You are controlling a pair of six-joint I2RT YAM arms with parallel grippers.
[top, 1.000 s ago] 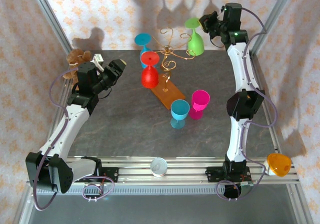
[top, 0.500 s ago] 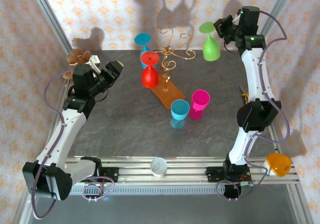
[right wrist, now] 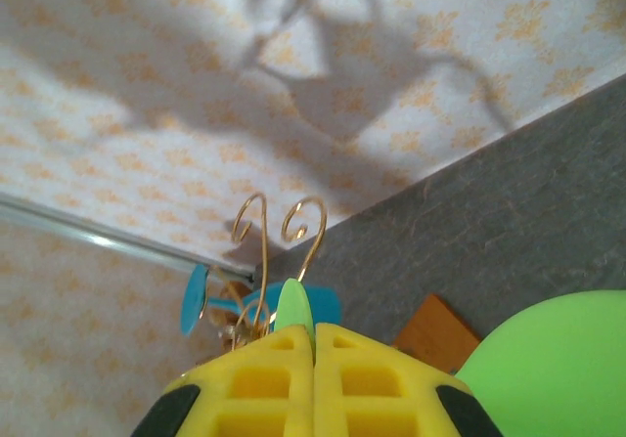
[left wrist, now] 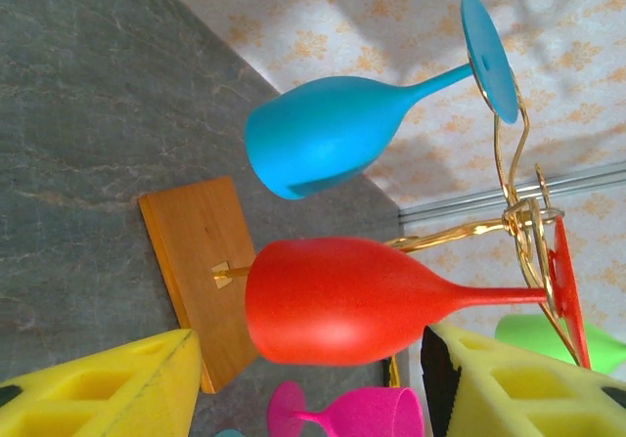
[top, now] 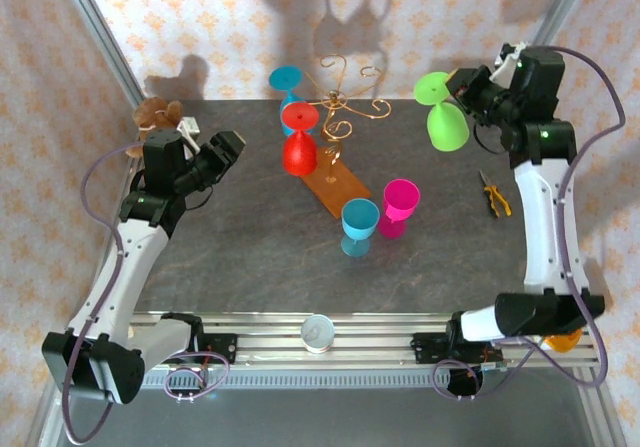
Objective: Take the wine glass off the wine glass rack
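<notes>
Item: green wine glass (top: pixel 446 125), clamped by its foot in my right gripper (top: pixel 468 89), tilted, clear right of wine glass rack (top: pixel 338 179). My left gripper (top: pixel 228 149): jaws apart, empty, near the hanging red wine glass (top: pixel 298 152).

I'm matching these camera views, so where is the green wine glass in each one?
Top external: green wine glass upper right, beside the right gripper.
Left wrist: green sliver at lower right edge.
Right wrist: bowl bottom right, foot between the fingers.
Shared landmark: gold wine glass rack.
</notes>
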